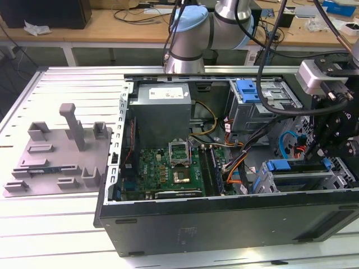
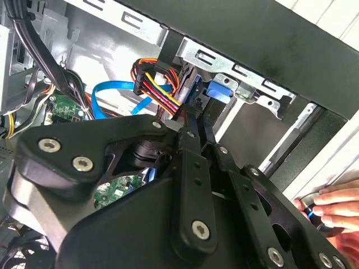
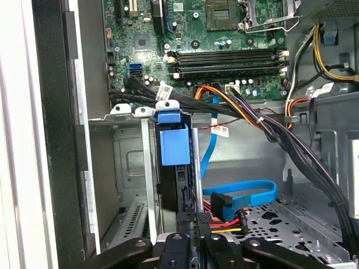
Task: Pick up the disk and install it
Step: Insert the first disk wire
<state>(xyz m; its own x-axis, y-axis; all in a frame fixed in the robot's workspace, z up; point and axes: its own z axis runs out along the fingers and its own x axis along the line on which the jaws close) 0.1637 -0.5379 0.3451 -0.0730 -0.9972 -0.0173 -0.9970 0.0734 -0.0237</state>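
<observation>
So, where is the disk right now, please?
In the first wrist view the disk stands edge-on in the grey drive cage, right ahead of the gripper; that cage is at the exterior view's lower right.

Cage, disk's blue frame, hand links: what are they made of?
Cage: sheet metal, matte grey; stamped slots and folded edges. Disk's blue frame: likely moulded plastic; even colour, soft sheen. Hand: matte black bolted links, metal or plastic unclear.
</observation>
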